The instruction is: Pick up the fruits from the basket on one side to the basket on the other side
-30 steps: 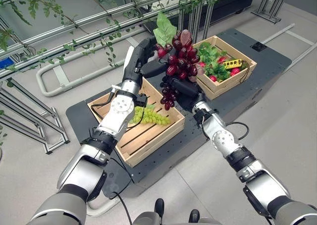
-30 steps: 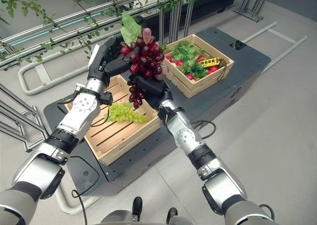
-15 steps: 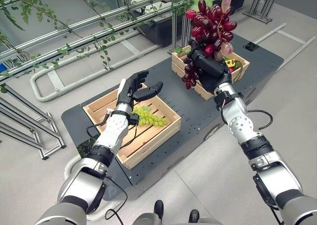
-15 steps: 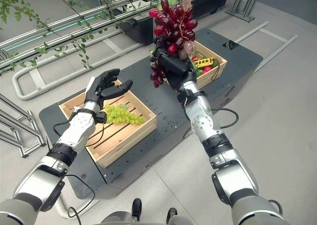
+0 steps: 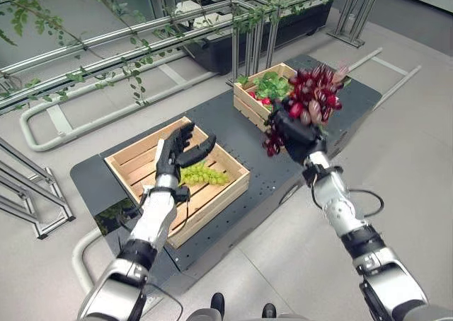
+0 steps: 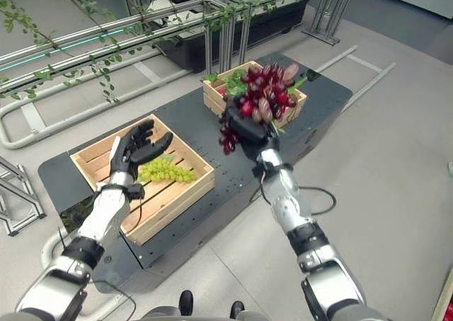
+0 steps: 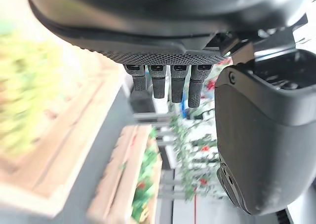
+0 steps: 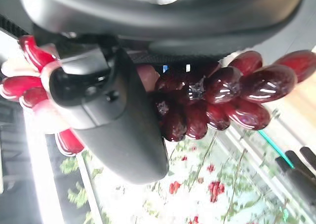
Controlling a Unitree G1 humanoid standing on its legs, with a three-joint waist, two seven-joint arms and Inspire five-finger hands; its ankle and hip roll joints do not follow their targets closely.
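Observation:
My right hand is shut on a bunch of red grapes, held in the air just in front of the far wooden basket. That basket holds green leaves and red fruit. In the right wrist view the thumb curls round the red grapes. My left hand is open, fingers spread, above the near wooden basket, with nothing in it. A bunch of green grapes lies in that basket beside the hand.
Both baskets stand on a dark platform. Metal rails with green vines run behind it, and a black tub sits beyond the rails. Grey floor lies to the right.
The right hand has carried the red grapes sideways, in front of the far basket. The left hand stays open over the near basket. The camera has shifted.

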